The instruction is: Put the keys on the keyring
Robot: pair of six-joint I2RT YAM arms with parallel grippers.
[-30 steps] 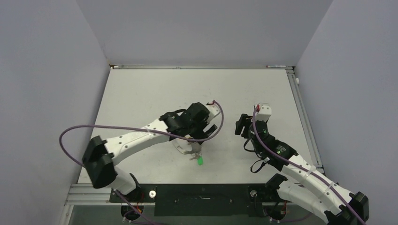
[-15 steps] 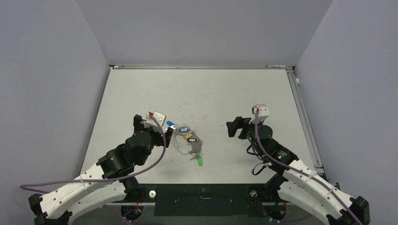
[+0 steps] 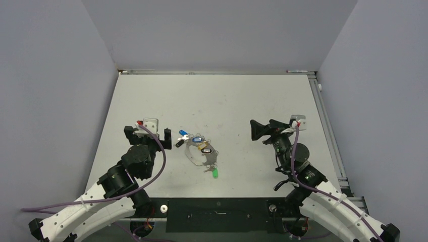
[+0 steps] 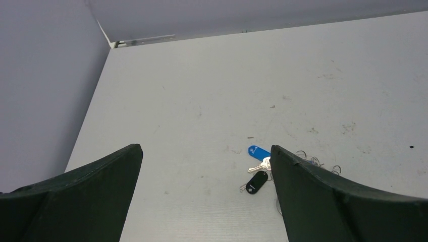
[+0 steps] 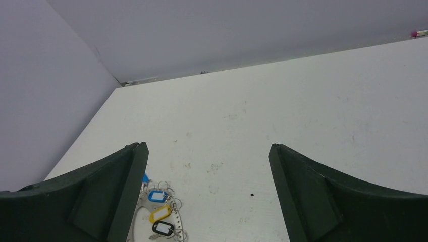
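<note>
The keyring, a thin grey plate with a large hole, lies flat on the white table with the keys clustered on and around it. A blue key and a black key lie at its left end. A blue-tagged key and a yellow one lie on it, and a green key lies below it. My left gripper is open and empty, left of the keys. My right gripper is open and empty to their right. The left wrist view shows the blue key and black key beside my right finger. The right wrist view shows blue, yellow and black tags.
Grey walls close in the table on the left, back and right. A metal rail runs along the right edge. Small split rings hang in holes along the keyring's edge.
My left arm has pulled back from over the keys to their left, uncovering the keyring and keys. My right gripper has swung to point left at the keys.
</note>
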